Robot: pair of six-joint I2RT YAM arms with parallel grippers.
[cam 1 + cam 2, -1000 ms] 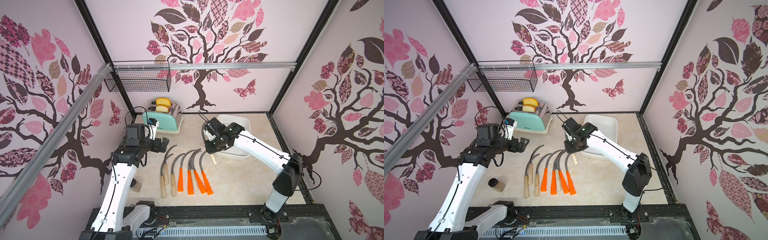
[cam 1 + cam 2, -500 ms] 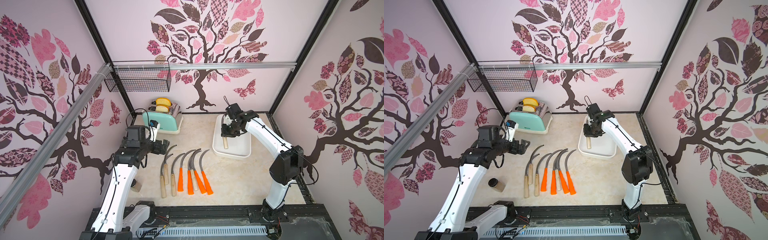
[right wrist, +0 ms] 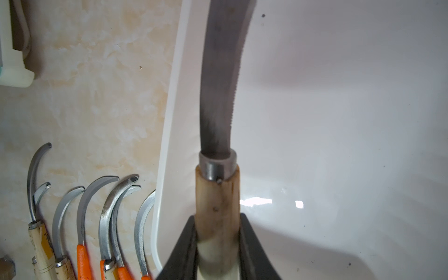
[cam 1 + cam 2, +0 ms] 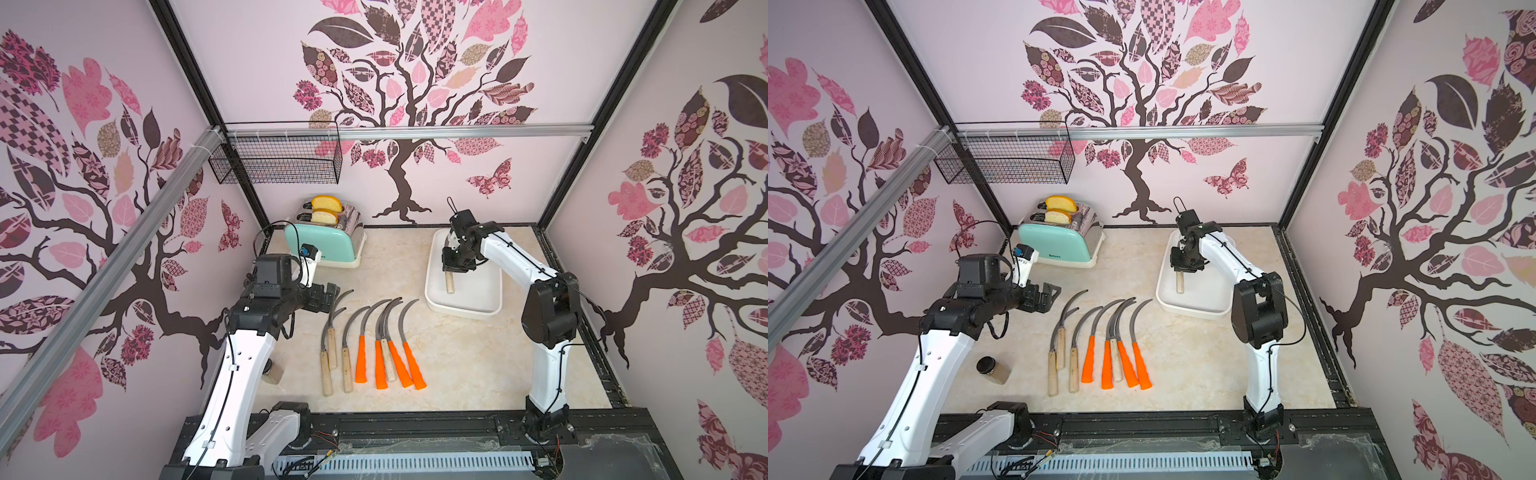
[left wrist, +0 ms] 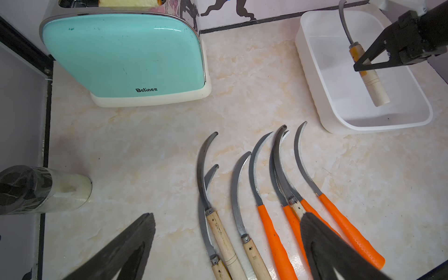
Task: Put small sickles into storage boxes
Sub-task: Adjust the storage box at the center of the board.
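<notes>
gripping a wooden-handled sickle [image 3: 217, 194] with the right gripper [image 3: 217, 232]: dark fingers [image 3: 184, 247] pressed tight against either side of the pale handle, a little behind the metal collar, with only the handle between them. holding it within the outline of the white tray [image 4: 461, 309], handle tilted down with its butt end low toward the tray floor, curved grey blade running up toward the far rim. cannot tell whether the butt touches the floor.

hovering with the left gripper [image 5: 227, 216] above the row of sickles [image 4: 365, 353] on the marble-patterned table [image 4: 457, 365], jaws spread wide and empty, one finger out to the left of the handles and the other across the orange ones in the wrist view. counting eight in that row: four pale wooden handles, four orange, blades all curving toward the back wall, lying just beside one another, a few overlapping, near the tray's front corner but outside it. behind the row, a mint toaster [image 4: 322, 245]; near the left arm's base, a small jar [image 4: 994, 370].
</notes>
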